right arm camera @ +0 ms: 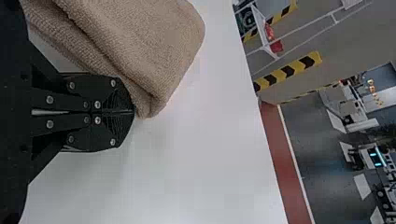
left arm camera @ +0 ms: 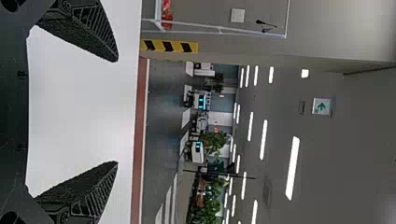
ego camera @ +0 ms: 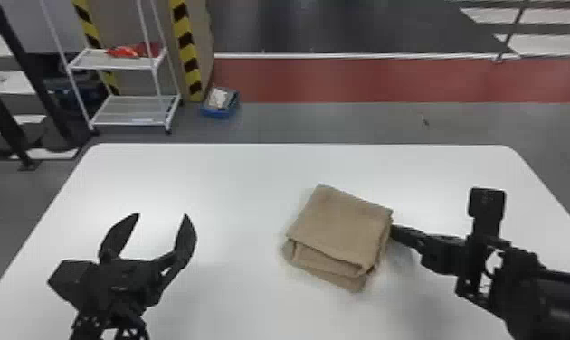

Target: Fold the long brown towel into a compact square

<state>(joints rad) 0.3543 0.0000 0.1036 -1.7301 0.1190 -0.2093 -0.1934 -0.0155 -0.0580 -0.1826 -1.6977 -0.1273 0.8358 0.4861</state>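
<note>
Lying on the white desk [ego camera: 234,181], a little toward three o'clock from its middle: brown terry towel [ego camera: 343,221], folded to a thick, almost square packet. Touching its three o'clock edge: right gripper [ego camera: 393,229], jaws pressed together, with no cloth seen between. Well apart, toward nine o'clock: left gripper [ego camera: 162,215], jaws wide and empty.

Probably now the final tidying, with the folding nearly finished. For doing it well, push low and softly toward nine o'clock, without digging under the cloth or lifting the upper fold. Stop at once in case of the whole packet sliding. After this, take care of the lower layers [ego camera: 322,261], sticking out toward seven o'clock: tuck inward or press flat, always with closed jaws. Avoid catching the terry loops, perhaps easy to snag. At the end, withdraw slowly toward three o'clock, to leave the edge undisturbed.
</note>
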